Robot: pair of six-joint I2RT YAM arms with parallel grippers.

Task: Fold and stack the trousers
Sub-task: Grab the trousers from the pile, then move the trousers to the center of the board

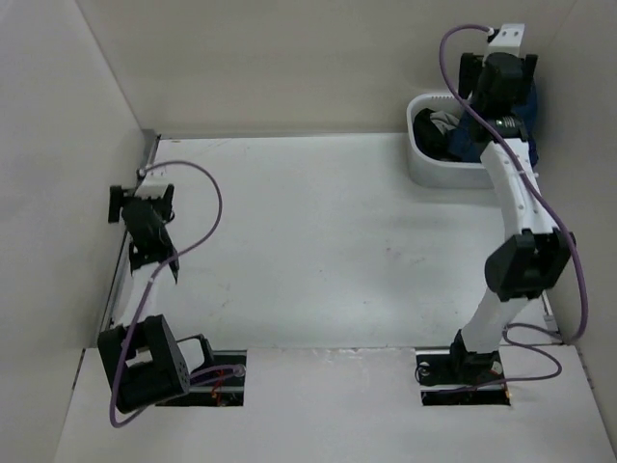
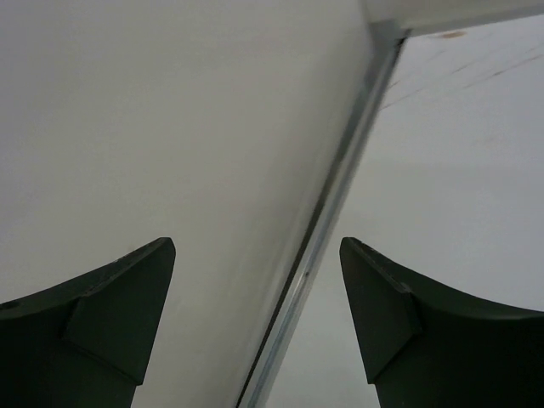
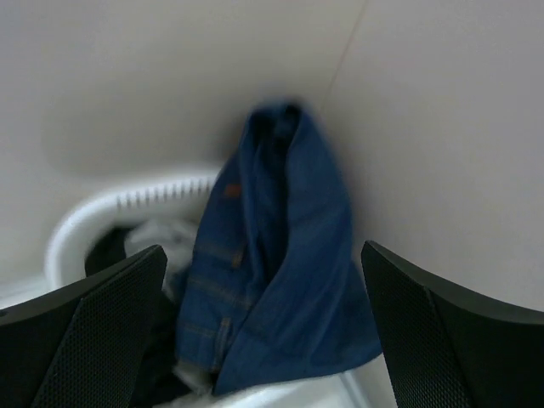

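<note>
The dark blue jeans [image 3: 280, 272] hang bunched out of the white laundry basket [image 3: 110, 208], leaning up into the wall corner; orange stitching shows on them. In the top view the jeans [image 1: 469, 147] sit in the basket [image 1: 424, 172] at the back right. My right gripper [image 3: 263, 246] [image 1: 487, 92] is open, its jaws wide on either side of the jeans and apart from them; the top view shows it above the basket. My left gripper [image 2: 257, 242] is open and empty, facing the left wall; the top view shows it at the table's left edge [image 1: 125, 204].
A white-grey garment [image 3: 157, 238] and a black one [image 3: 106, 246] lie in the basket beside the jeans. A metal rail [image 2: 340, 187] runs along the foot of the left wall. White walls close in the table on the left, back and right.
</note>
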